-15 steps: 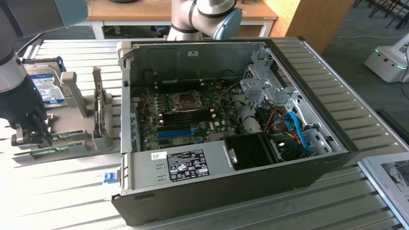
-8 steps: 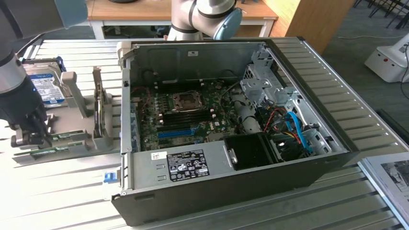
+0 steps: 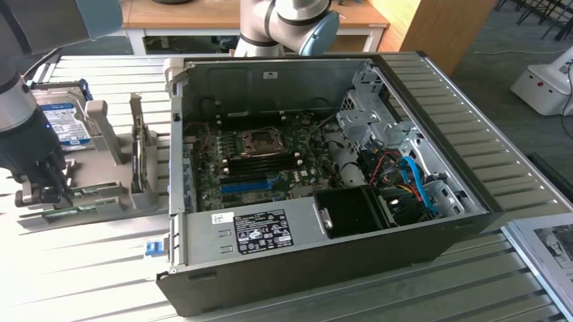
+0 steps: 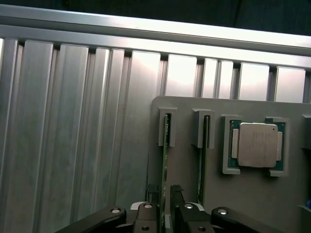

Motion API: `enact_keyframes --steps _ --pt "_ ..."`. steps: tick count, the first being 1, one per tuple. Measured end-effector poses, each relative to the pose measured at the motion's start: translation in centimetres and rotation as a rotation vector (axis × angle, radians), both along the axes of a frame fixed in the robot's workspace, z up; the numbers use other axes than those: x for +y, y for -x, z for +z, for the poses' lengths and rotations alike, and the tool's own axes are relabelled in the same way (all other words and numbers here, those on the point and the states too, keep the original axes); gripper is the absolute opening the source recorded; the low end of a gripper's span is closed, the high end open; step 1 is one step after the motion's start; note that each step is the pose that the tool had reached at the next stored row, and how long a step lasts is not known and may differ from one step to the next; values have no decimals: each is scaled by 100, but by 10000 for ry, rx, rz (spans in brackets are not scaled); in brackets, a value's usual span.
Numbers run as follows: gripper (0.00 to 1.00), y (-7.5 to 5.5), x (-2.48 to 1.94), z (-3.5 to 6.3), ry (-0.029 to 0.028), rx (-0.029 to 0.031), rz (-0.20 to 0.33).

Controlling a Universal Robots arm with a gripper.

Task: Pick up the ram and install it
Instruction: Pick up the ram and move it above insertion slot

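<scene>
Entry: ram pick. I have the gripper point(image 4: 164, 189) lowered over the grey parts tray point(image 4: 243, 194). The tray sits on the slatted metal table point(image 3: 80, 268) at the exterior view's left, just beside the open computer case point(image 3: 296, 268).

Tool state: released. In the wrist view the jaws are spread, with one finger on each side of the ram point(image 4: 166, 160), so nothing is grasped (whether a pad brushes the board I cannot tell).

Ram location: it stands on edge in its slot in the tray, thin green edge toward the wrist camera. One end is seated in a raised grey bracket.

Neighbours: a second green stick point(image 4: 203, 155) stands on edge in the next slot, parallel to the ram and apart from it. Past that, the square silver processor point(image 4: 257, 144) lies flat in its own pocket. In the exterior view the hard drive point(image 3: 67, 124), with its blue-white label, stands upright in the tray close to the arm.

Case: it lies on its side with the open side up and the motherboard point(image 3: 259, 161) facing the ceiling, well apart from the ram.
</scene>
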State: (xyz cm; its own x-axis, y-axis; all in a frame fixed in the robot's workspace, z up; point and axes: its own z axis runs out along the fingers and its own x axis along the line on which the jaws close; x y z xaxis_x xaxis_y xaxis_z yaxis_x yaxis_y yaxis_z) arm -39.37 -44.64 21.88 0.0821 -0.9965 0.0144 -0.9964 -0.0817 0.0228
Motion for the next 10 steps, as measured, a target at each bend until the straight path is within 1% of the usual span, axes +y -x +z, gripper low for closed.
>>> enact_keyframes --steps 10 --pt "24 -139 1 0 0 0 -1"
